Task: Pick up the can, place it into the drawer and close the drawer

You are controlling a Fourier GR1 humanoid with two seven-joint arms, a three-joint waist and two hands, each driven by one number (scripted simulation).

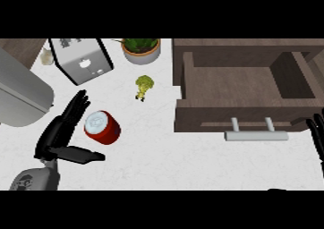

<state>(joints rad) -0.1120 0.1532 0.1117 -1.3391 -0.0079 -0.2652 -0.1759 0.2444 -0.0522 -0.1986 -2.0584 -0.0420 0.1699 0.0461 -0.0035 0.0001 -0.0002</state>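
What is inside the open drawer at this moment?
Nothing shows inside the drawer: only its bare brown wooden floor. The red can is on the white counter beside the left hand. The front wall hides the strip of floor just behind it.

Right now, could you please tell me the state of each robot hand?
Left robot hand: open, fingers straight beside the red can, holding nothing.
Right robot hand: open, fingers up at the right edge, resting.

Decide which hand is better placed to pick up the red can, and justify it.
Left. The left hand is open right beside the can, thumb below it; the right hand rests at the right edge, beyond the open drawer.
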